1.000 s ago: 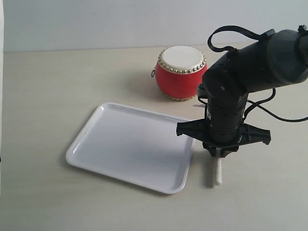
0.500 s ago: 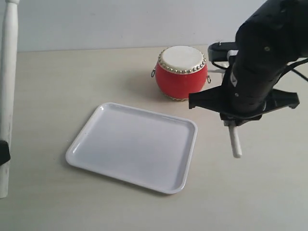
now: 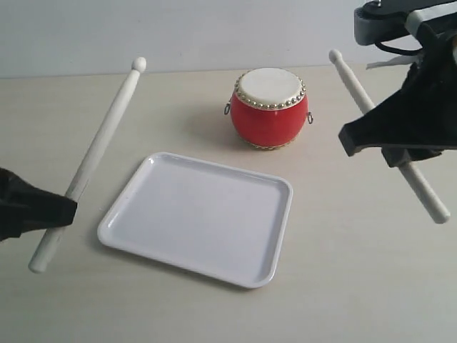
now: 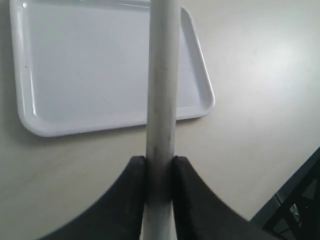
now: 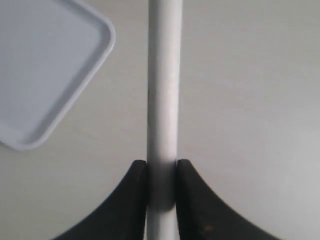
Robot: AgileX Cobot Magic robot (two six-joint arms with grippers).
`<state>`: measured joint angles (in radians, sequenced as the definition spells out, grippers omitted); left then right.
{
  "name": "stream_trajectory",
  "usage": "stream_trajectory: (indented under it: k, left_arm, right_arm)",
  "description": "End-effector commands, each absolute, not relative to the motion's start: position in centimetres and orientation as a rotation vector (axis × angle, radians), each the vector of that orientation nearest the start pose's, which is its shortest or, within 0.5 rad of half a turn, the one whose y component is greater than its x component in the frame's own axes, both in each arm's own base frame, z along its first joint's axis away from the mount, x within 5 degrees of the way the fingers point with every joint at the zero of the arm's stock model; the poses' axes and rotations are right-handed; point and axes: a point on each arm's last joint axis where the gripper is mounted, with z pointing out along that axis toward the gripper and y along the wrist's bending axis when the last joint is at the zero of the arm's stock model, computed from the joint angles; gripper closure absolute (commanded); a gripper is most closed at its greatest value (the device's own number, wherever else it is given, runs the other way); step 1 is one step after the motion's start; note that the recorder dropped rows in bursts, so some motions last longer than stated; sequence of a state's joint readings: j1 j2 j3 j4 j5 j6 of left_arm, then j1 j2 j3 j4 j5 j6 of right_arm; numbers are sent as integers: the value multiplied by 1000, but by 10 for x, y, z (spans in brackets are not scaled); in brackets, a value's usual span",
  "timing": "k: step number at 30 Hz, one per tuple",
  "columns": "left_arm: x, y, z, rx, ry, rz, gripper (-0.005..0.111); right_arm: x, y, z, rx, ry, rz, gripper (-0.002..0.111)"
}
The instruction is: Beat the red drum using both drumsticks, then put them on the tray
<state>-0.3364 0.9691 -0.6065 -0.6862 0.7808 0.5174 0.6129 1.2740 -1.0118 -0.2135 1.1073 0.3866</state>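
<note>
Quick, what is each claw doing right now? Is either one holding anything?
Left gripper: closed, holding the left drumstick.
Right gripper: closed, holding the right drumstick.

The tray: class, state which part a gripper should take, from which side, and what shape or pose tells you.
Probably the raised rim of the tray, on its right short edge, from above with one jaw inside and one outside. It lies flat on the table, so only the rim stands up to be pinched.
</note>
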Motion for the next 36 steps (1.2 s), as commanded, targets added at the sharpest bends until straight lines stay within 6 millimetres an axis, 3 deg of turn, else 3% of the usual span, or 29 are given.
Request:
stream_trajectory:
  k: [1,6,11,17,23,27,36]
  left_arm:
    - [168,-101,275,681,2473,-677,107]
    - [192,-109,277,709,2522,-672,107]
    - [212,-109,278,784,2561,-550,107]
    - [236,-104,265,835,2632,-341,107]
    - [253,-114,257,775,2558,-401,107]
    - [260,-117,251,744,2549,-411,107]
    - [273,-121,243,729,2487,-410,107]
  right_arm:
    - [195,118,307,-566,2773,-84,108]
    - [204,133,317,-689,2773,6,108]
    - [234,151,317,-763,2769,-15,108]
    - [272,165,302,-648,2892,251,108]
    - [284,156,301,-452,2926,235,108]
    - [286,151,301,-432,2924,225,108]
    - [312,135,272,-365,3012,234,108]
